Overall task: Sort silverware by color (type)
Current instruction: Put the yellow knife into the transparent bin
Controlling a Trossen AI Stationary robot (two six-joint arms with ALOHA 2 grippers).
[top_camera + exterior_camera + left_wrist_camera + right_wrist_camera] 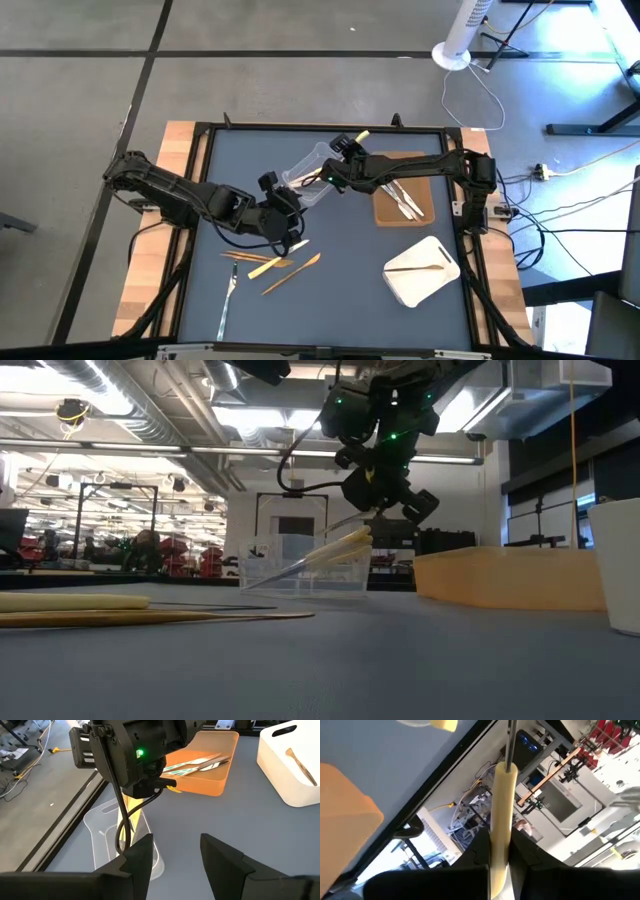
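My right gripper [378,512] hangs over the clear plastic tub [300,575] near the table's middle, shut on a pale yellow utensil [335,548] that slopes down into the tub. My left gripper [175,852] stands open and empty just on the near side of the tub, pointing at it. One pale yellow piece [268,260], some orange-brown ones [292,273] and a silver fork [228,295] lie flat on the mat. Silver pieces [405,198] lie in the brown tray [385,212]. One wooden piece [420,268] lies in the white tray [400,285]. My right gripper pinches the pale yellow utensil's thick handle [499,832] between its two fingers, which slant downward from the table's right side. The utensil is tilted. One end [362,133] sticks up past the gripper, and the lower end [275,572] reaches down into the tub.
The brown tray stands right of the tub, under the right arm. The white tray sits at the near right. The loose silverware lies near the left arm on the near left. A white fan base [452,55] stands on the floor beyond the table.
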